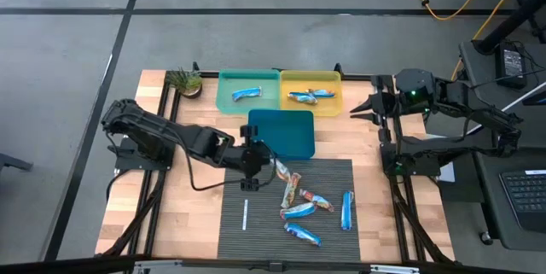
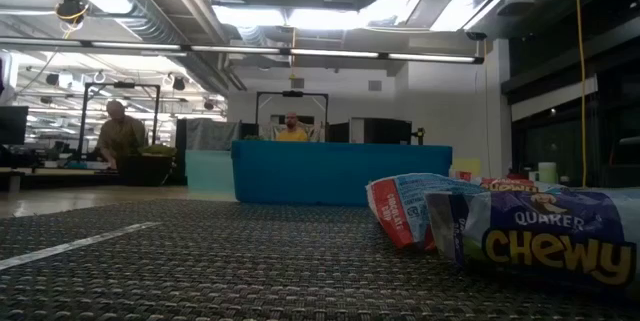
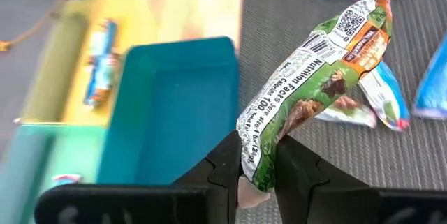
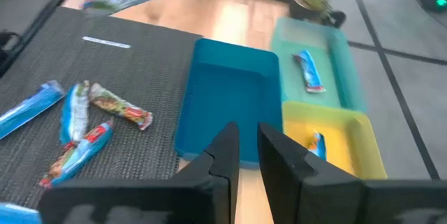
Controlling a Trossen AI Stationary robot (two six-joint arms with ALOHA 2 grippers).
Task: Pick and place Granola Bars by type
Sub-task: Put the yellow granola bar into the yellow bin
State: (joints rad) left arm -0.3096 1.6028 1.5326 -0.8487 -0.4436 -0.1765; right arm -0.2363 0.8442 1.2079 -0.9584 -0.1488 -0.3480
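Carrying a green-wrapped granola bar, the left gripper hangs just beside the near edge of the dark teal bin, its two fingers clenched on one end of the wrapper so the rest of the bar juts out over the grey mat; by the look of it, the step in hand is the move from pick to place, with the bar lifted clear of the mat and not yet over any bin; the next move likely calls for choosing the bin that matches this type, bringing the bar above it and letting go, and the teal bin seems the probable target since it holds nothing visible; three bins sit at the far side of the table: a light green bin holding one blue-wrapped bar, a yellow bin next to it holding what looks like two blue bars lying touching, and the dark teal bin in front of them; on the mat near the gripper lie the remaining bars, a loose cluster of blue and multicoloured wrappers, with one blue bar set a little apart, and a thin white stick off to the side; the right gripper waits raised beside the yellow bin, fingers drawn nearly together, gripping nothing.
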